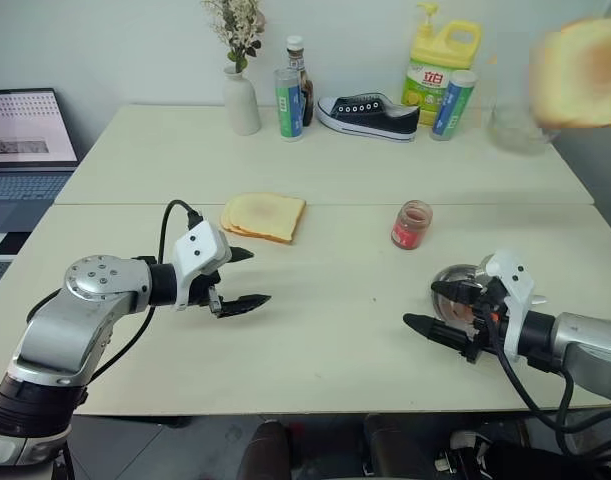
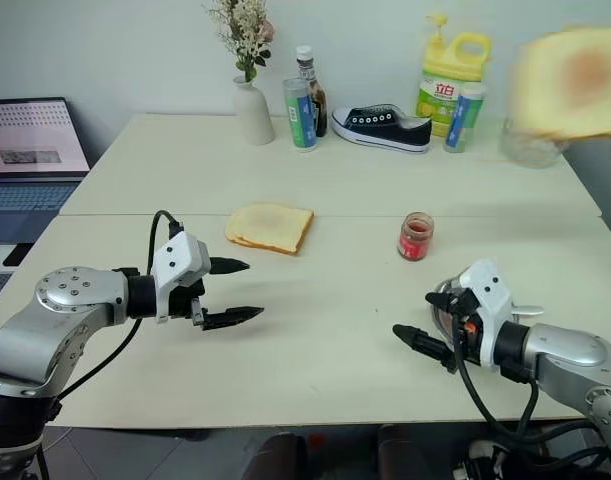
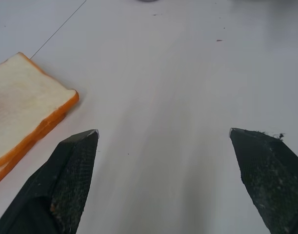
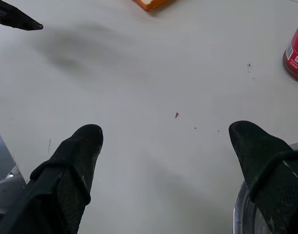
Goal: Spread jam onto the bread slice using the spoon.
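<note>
Pale yellow, tan-crusted bread slice [image 1: 264, 215] lies just beyond the empty, wide-open left gripper [image 1: 242, 277]; the right gripper [image 1: 447, 311], likewise open and empty, sits farther off.

You are looking at a pale bench [image 1: 335, 330] carrying the bread slice [image 1: 264, 215], a jam jar [image 1: 412, 224], a steel dish [image 1: 453, 285], a shoe [image 1: 368, 115], bottles and a vase [image 1: 242, 100].
</note>
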`<state>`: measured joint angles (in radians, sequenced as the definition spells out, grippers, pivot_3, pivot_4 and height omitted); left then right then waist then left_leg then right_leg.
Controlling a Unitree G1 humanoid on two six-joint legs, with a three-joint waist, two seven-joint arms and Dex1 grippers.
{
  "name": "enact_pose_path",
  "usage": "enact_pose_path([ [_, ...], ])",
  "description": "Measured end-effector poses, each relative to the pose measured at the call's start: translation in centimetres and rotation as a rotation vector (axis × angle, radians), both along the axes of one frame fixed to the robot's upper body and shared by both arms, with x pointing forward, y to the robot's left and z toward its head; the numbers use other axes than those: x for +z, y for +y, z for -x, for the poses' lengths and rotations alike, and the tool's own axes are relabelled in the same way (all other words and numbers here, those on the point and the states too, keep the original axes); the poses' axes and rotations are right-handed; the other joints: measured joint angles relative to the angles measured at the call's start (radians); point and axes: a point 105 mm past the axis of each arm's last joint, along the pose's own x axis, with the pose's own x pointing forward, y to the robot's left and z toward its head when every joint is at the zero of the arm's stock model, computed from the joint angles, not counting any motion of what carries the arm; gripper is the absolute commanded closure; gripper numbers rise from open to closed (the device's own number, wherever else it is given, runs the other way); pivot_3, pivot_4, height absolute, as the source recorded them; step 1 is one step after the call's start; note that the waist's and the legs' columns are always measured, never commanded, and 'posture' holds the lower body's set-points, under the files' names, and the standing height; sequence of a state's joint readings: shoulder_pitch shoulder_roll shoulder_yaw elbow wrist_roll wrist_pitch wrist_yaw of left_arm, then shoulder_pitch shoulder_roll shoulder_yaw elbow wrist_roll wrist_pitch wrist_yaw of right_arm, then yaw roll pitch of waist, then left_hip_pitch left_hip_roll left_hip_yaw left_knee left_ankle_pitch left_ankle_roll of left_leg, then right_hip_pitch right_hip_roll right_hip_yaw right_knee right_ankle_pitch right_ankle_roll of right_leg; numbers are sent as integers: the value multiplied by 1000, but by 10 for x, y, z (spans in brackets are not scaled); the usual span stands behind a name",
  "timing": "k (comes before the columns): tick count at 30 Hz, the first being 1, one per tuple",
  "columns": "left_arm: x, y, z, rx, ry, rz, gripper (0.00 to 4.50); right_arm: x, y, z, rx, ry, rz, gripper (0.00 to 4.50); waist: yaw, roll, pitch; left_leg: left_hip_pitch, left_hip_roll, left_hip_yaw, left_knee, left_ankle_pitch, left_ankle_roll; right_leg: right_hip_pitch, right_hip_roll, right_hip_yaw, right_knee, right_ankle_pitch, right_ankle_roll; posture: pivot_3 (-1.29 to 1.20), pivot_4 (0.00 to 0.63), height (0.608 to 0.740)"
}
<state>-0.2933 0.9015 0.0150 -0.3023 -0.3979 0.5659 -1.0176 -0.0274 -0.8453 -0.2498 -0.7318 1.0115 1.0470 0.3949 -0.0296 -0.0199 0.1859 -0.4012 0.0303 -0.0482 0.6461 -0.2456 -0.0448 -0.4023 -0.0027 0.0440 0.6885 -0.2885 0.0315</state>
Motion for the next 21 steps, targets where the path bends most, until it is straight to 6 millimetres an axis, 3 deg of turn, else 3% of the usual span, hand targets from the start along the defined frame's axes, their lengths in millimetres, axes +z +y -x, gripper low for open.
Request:
enact_pose_path([
  [12,-1,0,1,26,54,48,0,1,9,-3,40,-21,12,24,0,0,0,0,0,0,0,0,0,0,0,0,0,0,0,0,150,740],
  [16,25,14,-36,227,-31,271,0,13,18,-28,43,-157,27,24,0,0,0,1,0,-1,3,0,0,1,1,-1,1,-1,1,0,150,740],
  [19,26,41,-70,442,-127,303,0,20,34,-52,25,-292,56,24,-3,0,0,2,0,-1,2,1,0,1,1,0,2,0,1,0,150,740],
  [21,21,52,-86,551,-147,341,0,22,46,-56,45,-321,28,24,-1,-1,0,0,0,-1,2,1,0,0,1,-1,2,2,-3,0,150,740],
])
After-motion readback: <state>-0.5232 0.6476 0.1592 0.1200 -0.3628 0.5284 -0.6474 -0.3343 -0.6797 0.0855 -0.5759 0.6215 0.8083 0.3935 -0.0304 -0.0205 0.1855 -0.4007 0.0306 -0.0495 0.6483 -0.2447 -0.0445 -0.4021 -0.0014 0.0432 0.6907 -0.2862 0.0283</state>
